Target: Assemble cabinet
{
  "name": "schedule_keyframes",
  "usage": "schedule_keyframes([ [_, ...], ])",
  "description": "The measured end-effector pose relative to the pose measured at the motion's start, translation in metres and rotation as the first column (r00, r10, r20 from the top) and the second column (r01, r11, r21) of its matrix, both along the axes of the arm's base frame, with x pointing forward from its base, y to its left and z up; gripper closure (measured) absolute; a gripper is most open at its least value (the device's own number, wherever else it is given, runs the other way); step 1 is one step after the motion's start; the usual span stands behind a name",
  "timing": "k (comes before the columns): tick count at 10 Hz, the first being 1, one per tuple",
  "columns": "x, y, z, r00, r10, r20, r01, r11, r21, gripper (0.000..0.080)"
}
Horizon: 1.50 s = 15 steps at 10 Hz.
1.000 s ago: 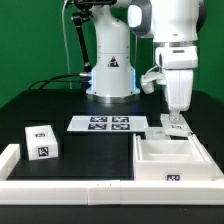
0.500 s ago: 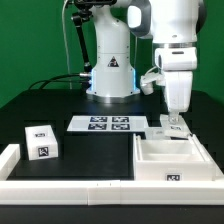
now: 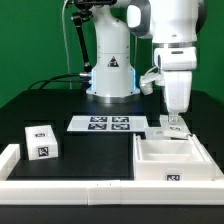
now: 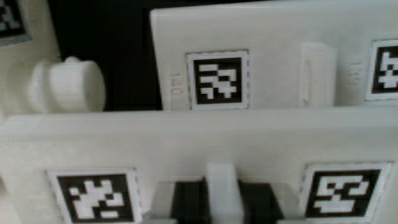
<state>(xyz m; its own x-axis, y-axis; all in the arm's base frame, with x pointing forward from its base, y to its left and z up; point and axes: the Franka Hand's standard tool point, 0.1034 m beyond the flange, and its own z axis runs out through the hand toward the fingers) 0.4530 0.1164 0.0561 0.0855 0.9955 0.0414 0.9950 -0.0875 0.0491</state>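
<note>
Because the cabinet (image 3: 142,155) lies open-side up on the exterior view's right, just behind the low white border rail (image 3: 70,190), its walls stand up as thin rims that a two-finger grasp can take from above. You see the arm hanging vertically just behind it, with the gripper (image 3: 173,123) pointing almost straight down at a tagged white panel beyond the rear wall.

In the wrist view the dark fingers (image 4: 187,203) sit close on either side of a narrow white upright strip, in front of a tagged white panel. The fingers have stopped just short of fully shut, so the grip is most likely closed on that strip. A rounded white piece (image 4: 68,85) shows beside the panel; what it is cannot be made out.

The small tagged block (image 3: 42,141) rests well apart on the exterior view's left, and the marker board (image 3: 108,124) lies between the two, nearer the robot's base. My reading is that the tagged panel is being held by its strip to fit it to the shell, with the block left out of the way for fitting later.
</note>
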Motion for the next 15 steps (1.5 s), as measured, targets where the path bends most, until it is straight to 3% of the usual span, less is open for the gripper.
schedule_keyframes([
  [15, 0.0023, -0.0013, 0.0006, 1.000, 0.005, -0.019, -0.006, 1.000, -0.010, 0.0731],
])
